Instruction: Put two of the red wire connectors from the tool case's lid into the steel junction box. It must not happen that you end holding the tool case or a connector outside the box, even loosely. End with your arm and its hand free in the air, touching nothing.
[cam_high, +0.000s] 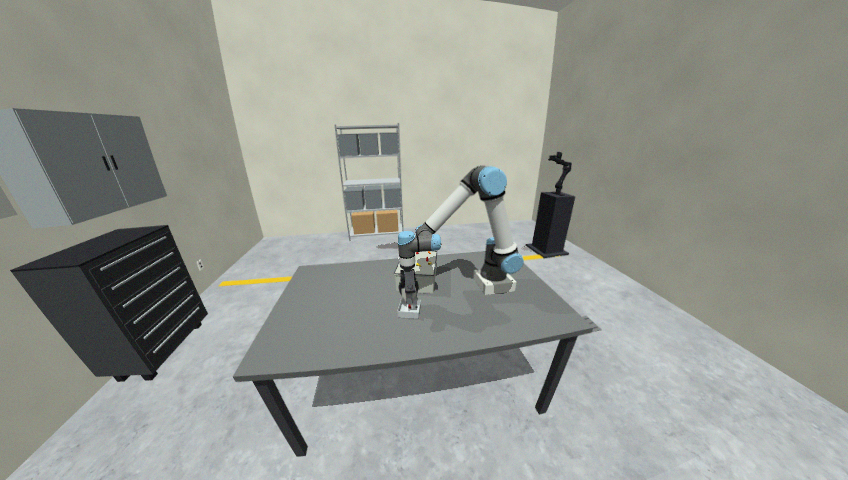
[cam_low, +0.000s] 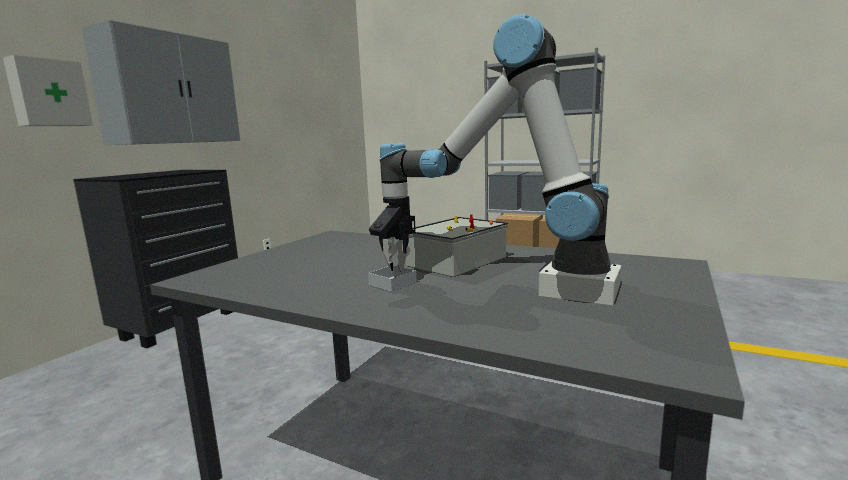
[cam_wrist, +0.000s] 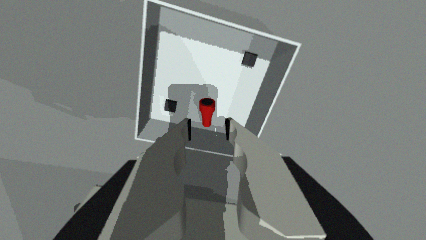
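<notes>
The steel junction box (cam_wrist: 215, 85) is a small open square tray on the table; it also shows in the top view (cam_high: 408, 309) and the exterior view (cam_low: 391, 278). One red wire connector (cam_wrist: 206, 111) is inside the box. My gripper (cam_wrist: 208, 120) hangs right over the box with its fingertips on either side of this connector. The fingers stand slightly apart, with a small gap on each side of the connector, so the gripper is open. The tool case (cam_low: 458, 245) stands just behind the box. Another red connector (cam_low: 471, 221) stands on its lid.
Small yellow and orange parts lie beside the red connector on the case lid. The arm's base (cam_low: 580, 283) is mounted on the table to the right of the case. A black drawer cabinet (cam_low: 157, 237) stands off the table to the left.
</notes>
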